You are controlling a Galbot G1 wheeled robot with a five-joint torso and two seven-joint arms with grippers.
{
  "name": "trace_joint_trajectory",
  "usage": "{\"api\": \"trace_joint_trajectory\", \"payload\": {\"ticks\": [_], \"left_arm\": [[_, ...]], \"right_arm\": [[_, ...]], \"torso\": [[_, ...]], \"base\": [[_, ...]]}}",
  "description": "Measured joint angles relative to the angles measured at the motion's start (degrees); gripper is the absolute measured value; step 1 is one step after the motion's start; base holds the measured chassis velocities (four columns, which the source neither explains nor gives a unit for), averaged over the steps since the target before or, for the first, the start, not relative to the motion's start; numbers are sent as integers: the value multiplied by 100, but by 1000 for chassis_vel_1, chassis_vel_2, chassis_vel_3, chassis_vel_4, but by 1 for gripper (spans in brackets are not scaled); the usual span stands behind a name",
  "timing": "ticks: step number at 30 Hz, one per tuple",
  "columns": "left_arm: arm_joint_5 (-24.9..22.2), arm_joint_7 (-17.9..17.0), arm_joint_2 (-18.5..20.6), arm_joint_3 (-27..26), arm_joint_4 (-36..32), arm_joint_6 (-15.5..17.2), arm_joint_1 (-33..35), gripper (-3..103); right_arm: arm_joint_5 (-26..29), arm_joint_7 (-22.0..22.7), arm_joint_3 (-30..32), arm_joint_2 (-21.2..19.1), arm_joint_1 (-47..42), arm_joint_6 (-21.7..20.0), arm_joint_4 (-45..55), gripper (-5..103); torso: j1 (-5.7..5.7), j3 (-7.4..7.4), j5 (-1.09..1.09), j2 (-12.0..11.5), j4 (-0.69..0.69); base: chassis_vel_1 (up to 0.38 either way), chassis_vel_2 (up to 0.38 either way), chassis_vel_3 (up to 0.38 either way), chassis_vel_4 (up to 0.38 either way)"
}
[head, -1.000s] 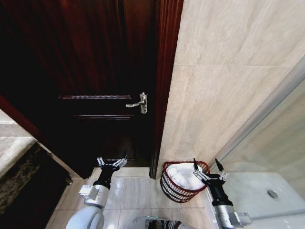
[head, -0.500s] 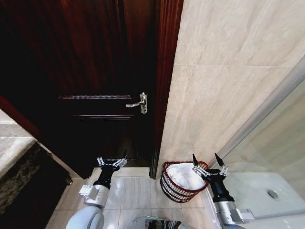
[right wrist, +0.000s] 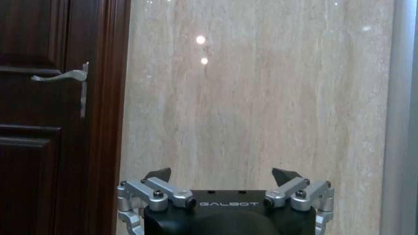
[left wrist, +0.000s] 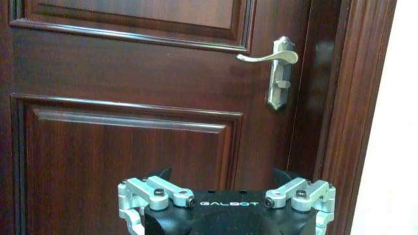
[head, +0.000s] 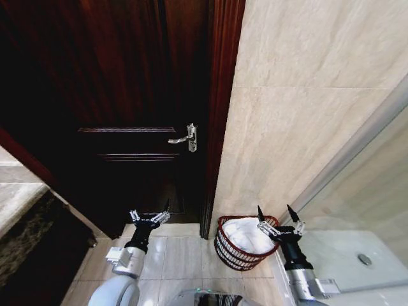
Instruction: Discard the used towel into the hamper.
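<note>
Lower centre, the round hamper [head: 240,245] stands upright, rim up, white towel [head: 245,233] inside; right pincer [head: 275,215] released above its rim; left pincer [head: 150,213] released

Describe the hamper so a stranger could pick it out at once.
Start at the dark wooden door with the silver lever handle and follow its frame down to the tiled floor. Just to the right, at the foot of the beige stone wall, stands the hamper. It is the small round reddish-brown slatted basket with a white towel inside, beside the open right gripper.
</note>
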Motion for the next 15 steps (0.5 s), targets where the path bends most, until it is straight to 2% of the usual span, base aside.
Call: {"api": "trace_joint_trajectory", "payload": {"ticks": [15], "left_arm": [[0, 0, 0, 0, 0, 0, 0, 100]], "right_arm": [[2, -2, 0, 0, 1, 3, -9, 100]], "torso": [[125, 158, 0, 282, 0]], "base": [[0, 0, 0, 0]]}}
